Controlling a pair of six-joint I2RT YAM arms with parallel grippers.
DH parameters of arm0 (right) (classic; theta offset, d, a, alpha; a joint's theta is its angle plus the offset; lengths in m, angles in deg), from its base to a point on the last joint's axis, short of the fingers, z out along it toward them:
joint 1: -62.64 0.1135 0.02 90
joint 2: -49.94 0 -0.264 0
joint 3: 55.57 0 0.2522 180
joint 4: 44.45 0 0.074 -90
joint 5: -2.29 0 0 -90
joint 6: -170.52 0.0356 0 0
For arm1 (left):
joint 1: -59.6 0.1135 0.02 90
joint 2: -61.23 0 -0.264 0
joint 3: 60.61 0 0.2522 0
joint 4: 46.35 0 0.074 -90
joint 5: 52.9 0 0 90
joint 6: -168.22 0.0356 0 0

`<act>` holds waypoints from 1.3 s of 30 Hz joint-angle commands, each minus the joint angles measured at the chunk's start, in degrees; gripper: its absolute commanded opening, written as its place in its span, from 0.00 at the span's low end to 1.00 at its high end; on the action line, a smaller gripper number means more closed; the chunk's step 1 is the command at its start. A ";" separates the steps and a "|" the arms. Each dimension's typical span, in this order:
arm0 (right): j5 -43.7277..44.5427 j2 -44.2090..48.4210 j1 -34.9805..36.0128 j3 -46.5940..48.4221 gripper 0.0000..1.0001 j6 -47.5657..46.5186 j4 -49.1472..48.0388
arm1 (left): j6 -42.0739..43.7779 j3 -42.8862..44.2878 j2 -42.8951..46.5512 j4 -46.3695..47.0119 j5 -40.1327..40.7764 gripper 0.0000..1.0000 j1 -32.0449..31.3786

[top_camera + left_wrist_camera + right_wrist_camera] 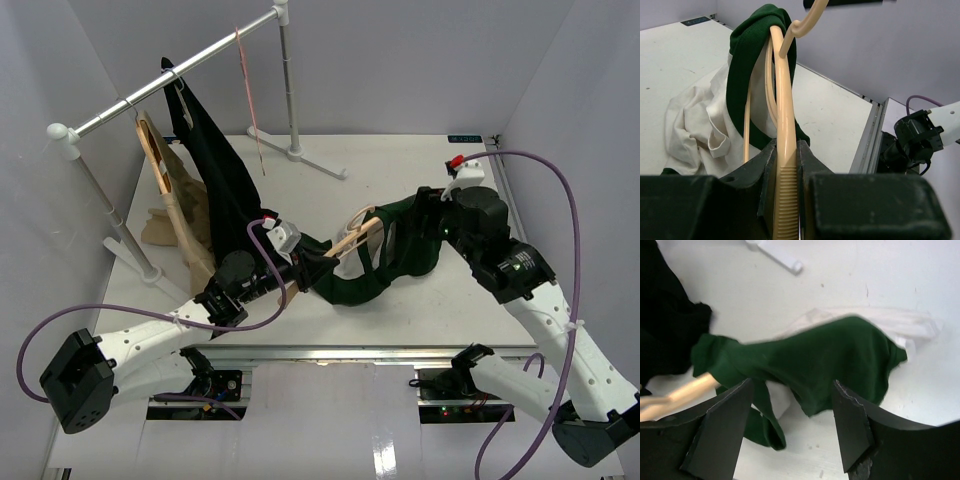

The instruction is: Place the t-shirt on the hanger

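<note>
Two jaws of the left gripper (pixel 786 167) clamp the hanger (pixel 783 100) by its ribbed arm; the t-shirt (pixel 742 60) drapes over it toward twelve o'clock. The right gripper (pixel 790 425) has its jaws apart, with green cloth between them at twelve, perhaps untouched. Cloth hides the hanger's far arm.

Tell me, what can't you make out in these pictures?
- Left wrist view: the hanger has its far arm buried under the t-shirt, its hook cut off by the top edge.
- Top view: right claw, hidden behind its own arm.
- Right wrist view: t-shirt's edges, motion-blurred.
</note>
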 commanded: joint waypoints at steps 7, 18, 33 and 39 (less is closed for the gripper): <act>-4.93 2.05 0.10 -19.17 0.67 -1.03 -14.75 | -1.03 0.68 4.50 3.06 3.77 0.00 0.02; -1.94 -5.01 0.17 -29.70 0.59 0.51 -33.72 | -1.09 0.97 6.49 2.04 4.54 0.00 0.02; -3.25 -10.82 0.05 -37.34 0.55 3.89 -50.64 | -2.42 0.49 6.64 3.27 5.01 0.00 0.02; 1.67 -14.19 0.02 -35.75 0.20 5.42 -47.89 | -2.30 0.10 7.14 3.19 5.81 0.00 0.00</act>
